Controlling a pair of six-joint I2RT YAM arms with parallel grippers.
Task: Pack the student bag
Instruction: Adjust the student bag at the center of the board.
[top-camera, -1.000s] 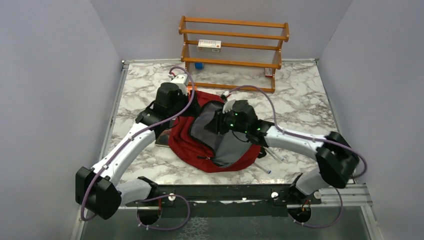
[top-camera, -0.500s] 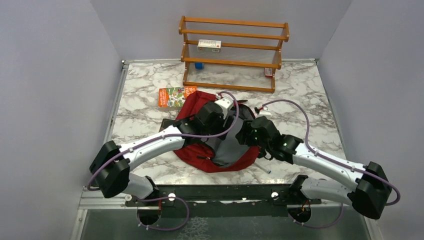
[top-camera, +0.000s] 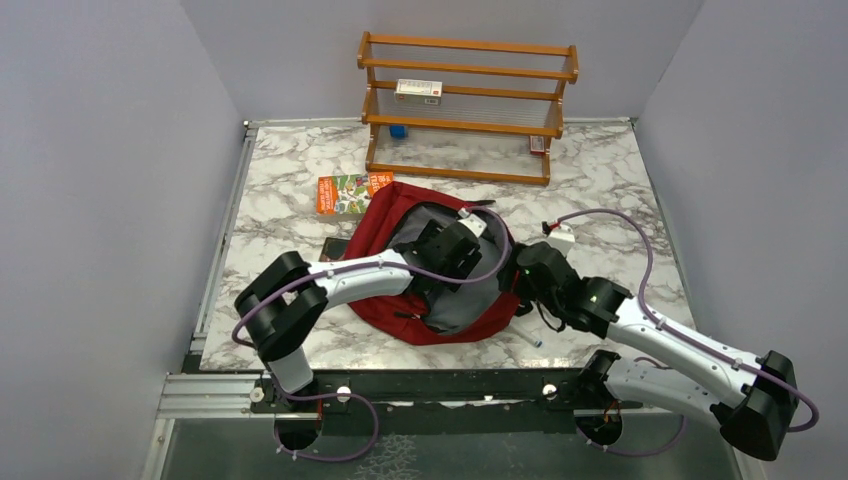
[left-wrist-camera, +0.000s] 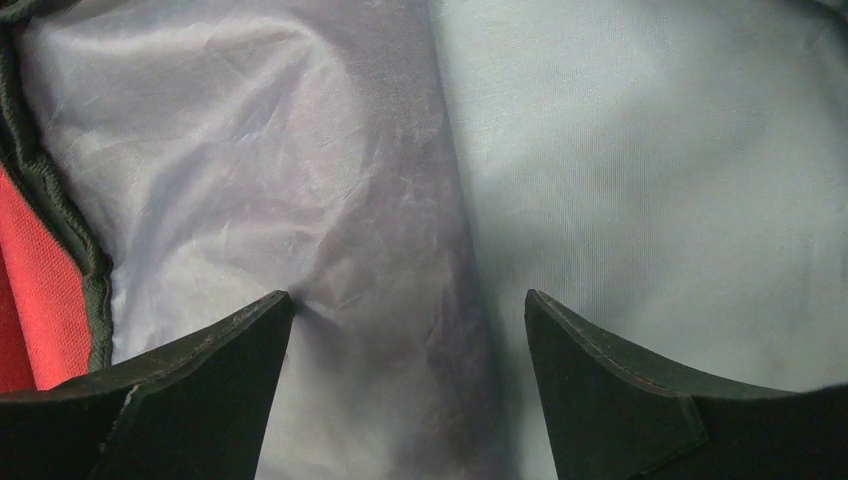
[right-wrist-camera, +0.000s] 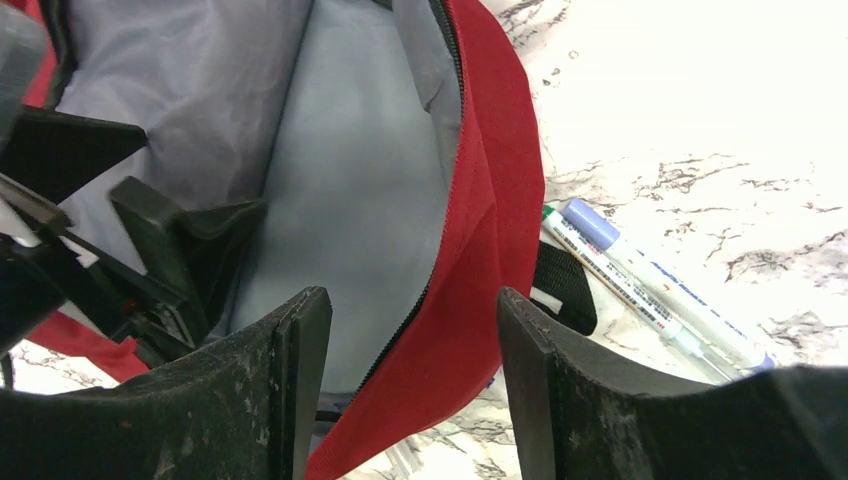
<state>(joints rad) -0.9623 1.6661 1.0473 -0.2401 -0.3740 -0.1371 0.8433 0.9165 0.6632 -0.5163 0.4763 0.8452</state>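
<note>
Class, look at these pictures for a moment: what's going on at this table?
Two robot arms are at a dark-red student bag lying open on the marble table. The left gripper, open and empty, reaches inside over the grey lining. The right gripper is open too, straddling the bag's red rim. Two markers lie on the table beside the bag and a colourful book at its far side, neither packed yet.

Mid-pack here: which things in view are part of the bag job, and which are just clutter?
Job: student bag; left gripper, open inside it; right gripper, open over its rim; probably the book and markers, lying outside.
Lying about, probably: wooden rack, box on its shelf.
</note>
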